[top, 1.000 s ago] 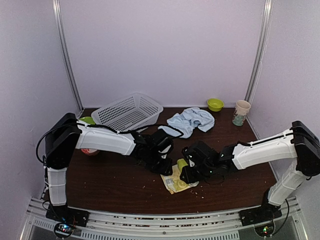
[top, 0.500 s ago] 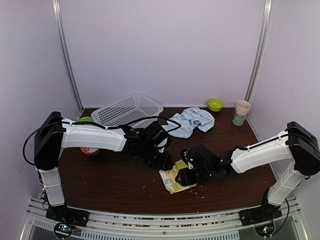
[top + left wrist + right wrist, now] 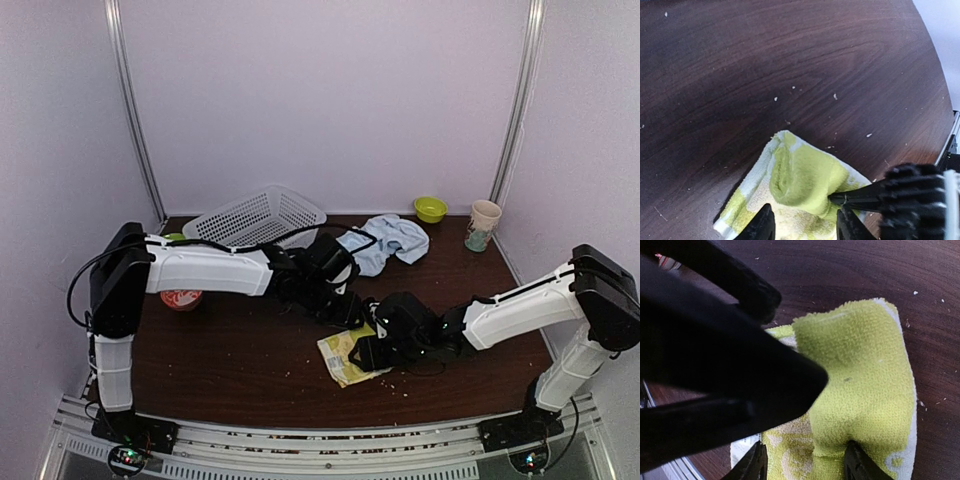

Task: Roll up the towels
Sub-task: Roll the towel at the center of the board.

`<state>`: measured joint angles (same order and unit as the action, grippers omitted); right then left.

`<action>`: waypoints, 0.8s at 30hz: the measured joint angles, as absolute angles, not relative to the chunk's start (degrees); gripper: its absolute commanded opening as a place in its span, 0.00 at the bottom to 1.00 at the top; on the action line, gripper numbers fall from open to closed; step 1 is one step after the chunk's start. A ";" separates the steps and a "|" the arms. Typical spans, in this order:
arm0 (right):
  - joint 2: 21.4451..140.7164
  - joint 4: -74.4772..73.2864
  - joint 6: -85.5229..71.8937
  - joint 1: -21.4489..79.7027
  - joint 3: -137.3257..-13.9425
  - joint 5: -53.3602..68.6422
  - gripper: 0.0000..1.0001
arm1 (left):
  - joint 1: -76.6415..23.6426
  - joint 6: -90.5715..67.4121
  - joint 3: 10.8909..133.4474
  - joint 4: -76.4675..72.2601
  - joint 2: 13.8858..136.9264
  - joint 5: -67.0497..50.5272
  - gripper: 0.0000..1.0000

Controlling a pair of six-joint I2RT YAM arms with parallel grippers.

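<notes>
Left hand (image 3: 805, 226) farther back over towel (image 3: 800, 175)

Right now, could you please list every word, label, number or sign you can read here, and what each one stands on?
No text is readable in any view.
Cup: greenish print, too small and blurred to read.
Red and white object on the left side: too blurred to tell whether it bears text.
Lime-green towel: pale printed pattern only, no words.
</notes>
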<state>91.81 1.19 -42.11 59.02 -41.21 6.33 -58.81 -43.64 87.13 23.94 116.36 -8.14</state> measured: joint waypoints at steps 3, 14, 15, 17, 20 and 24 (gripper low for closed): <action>91.81 1.23 -42.28 59.00 -41.21 6.33 0.53 | -58.63 -43.64 87.94 24.38 118.10 -8.82 0.40; 90.61 0.08 -40.86 59.07 -41.21 7.07 0.67 | -57.82 -44.05 89.06 24.12 122.78 -10.15 0.21; 90.21 -0.40 -40.66 59.09 -41.21 7.16 0.68 | -57.74 -44.14 89.06 24.08 123.07 -10.13 0.19; 89.12 -1.91 -40.21 59.13 -41.21 7.29 0.68 | -57.56 -44.25 89.06 24.08 123.76 -10.13 0.15; 86.96 -4.80 -39.75 59.13 -41.21 7.31 0.67 | -57.45 -44.31 89.08 24.05 124.20 -10.15 0.09; 83.02 -9.30 -39.13 59.13 -41.58 6.22 0.48 | -57.43 -44.34 89.17 24.05 124.22 -10.13 0.02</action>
<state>83.02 -9.30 -39.13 59.13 -41.58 6.22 -57.43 -44.34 89.17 24.05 124.22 -10.13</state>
